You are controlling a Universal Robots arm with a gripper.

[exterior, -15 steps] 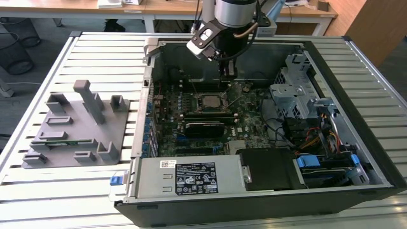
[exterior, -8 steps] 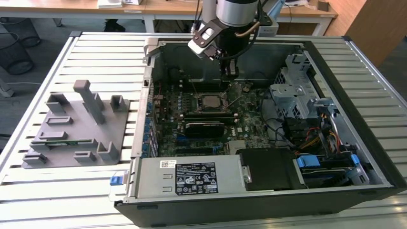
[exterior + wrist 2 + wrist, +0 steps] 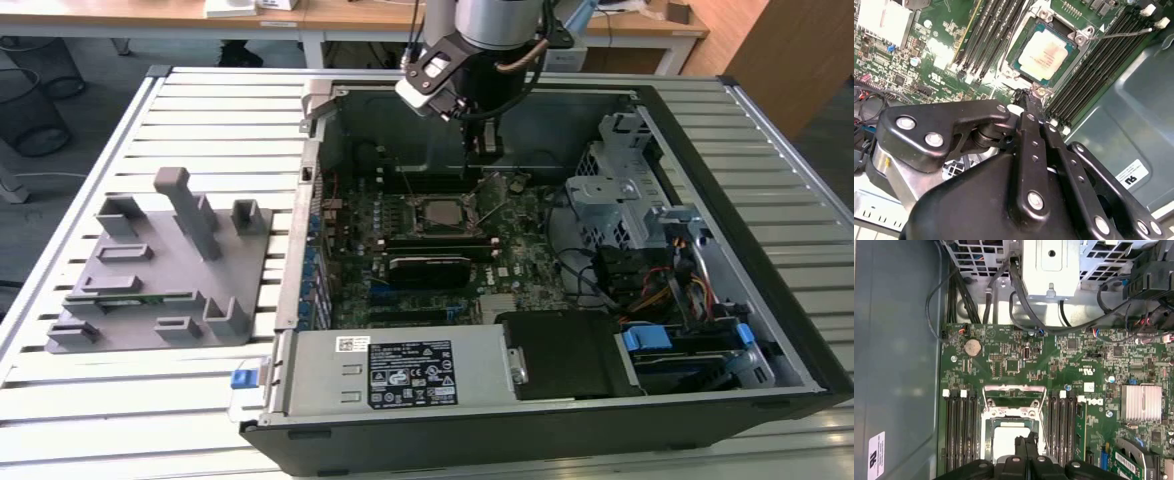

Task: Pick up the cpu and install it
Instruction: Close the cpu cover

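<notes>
The cpu lies flat in the socket on the green motherboard inside the open computer case; its silver-grey top also shows in both wrist views. My gripper hangs above the board, just behind the socket toward the case's back wall. Its black fingers meet at the tips with nothing between them, close over the cpu's edge. The socket's metal load plate stands swung open beside the chip, and its thin lever is loose.
A grey fixture plate with upright posts sits on the slatted table at the exterior view's left. Memory slots flank the socket. Cables, a drive cage and a power supply crowd the case.
</notes>
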